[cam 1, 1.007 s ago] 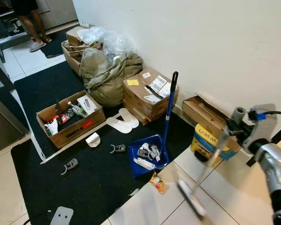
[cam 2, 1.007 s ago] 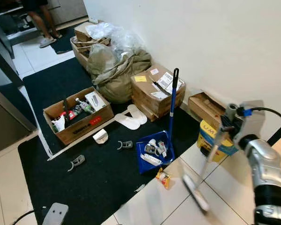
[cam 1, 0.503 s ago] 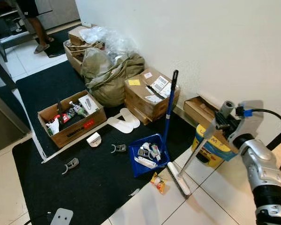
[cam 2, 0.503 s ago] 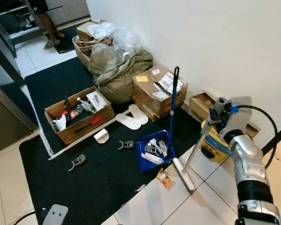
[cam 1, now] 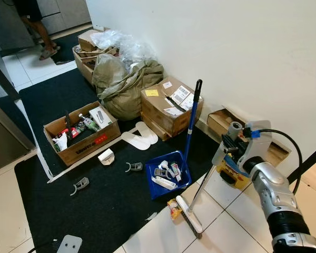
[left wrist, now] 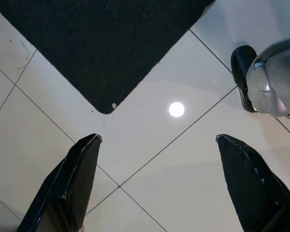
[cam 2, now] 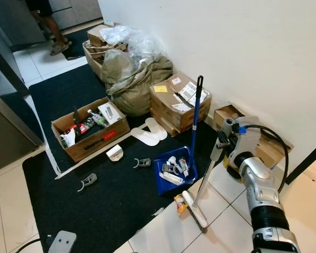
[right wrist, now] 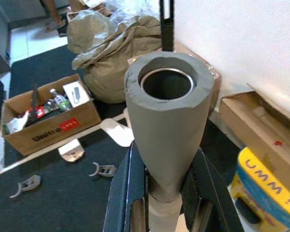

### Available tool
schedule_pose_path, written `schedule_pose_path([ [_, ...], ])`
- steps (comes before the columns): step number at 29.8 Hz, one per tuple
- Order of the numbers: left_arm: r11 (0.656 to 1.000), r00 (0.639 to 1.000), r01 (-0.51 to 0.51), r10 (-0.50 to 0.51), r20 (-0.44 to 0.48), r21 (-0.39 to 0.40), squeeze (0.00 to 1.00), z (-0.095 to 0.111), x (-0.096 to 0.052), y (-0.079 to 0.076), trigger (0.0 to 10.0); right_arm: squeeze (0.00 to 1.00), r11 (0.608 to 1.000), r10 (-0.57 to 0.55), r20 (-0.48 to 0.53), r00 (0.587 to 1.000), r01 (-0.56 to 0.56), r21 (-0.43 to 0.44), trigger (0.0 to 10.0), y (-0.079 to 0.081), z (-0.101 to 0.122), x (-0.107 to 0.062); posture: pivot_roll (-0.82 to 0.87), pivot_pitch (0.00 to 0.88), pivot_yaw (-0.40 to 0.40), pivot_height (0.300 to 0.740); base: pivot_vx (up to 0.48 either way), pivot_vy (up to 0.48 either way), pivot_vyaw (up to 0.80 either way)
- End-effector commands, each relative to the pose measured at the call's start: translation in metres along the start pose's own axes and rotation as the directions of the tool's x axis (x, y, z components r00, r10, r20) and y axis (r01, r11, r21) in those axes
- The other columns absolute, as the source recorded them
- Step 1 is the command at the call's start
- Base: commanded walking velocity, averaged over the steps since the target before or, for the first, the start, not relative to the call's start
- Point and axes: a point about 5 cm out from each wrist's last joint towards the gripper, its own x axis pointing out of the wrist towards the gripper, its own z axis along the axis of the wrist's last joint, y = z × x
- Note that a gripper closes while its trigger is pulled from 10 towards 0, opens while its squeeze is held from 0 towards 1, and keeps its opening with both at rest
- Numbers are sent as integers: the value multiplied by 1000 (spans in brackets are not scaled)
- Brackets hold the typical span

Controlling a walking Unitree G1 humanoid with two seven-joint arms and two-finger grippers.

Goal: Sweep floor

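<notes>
Fingers clamped on the broom [cam 1: 200, 190] handle, the right gripper [right wrist: 166, 205] drove its head against a wrapper [cam 1: 174, 206] at lower centre, apparently mid-sweep, needing a push toward the blue dustpan [cam 1: 166, 176]; the left gripper [left wrist: 159, 183] hung spread.

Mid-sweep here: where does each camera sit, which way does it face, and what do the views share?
Left eye view: on the head, looking forward and down at the blue dustpan; right arm holds the broom.
Right eye view: same head, same scene; right gripper shows.
Left wrist view: faces down at the tiled floor between the open left gripper.
Right wrist view: looks along the broom's grey handle.
Shared: the cardboard box of items appears in both eye views and the right wrist view.
</notes>
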Motion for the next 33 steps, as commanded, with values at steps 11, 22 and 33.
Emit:
schedule_pose_path([
  [11, 1000, 999, 17, -16, -35, 5, 0, -8, -1, -5, 10000, 0, 871, 30, 32, 999, -42, 489, 10000, 29, -3, 12, -5, 116, 70, 740, 0, 0, 0],
  [22, 1000, 999, 13, -13, -41, 5, 0, -9, -2, 0, 10000, 0, 856, 12, 24, 1000, -23, 516, 10000, 29, -2, 13, -5, 111, 67, 740, 0, 0, 0],
  [33, 1000, 999, 2, -2, -43, 12, 0, -6, -1, 2, 10000, 0, 884, 230, 76, 970, -241, 401, 10000, 60, -3, 10, -8, 79, 59, 740, 0, 0, 206],
])
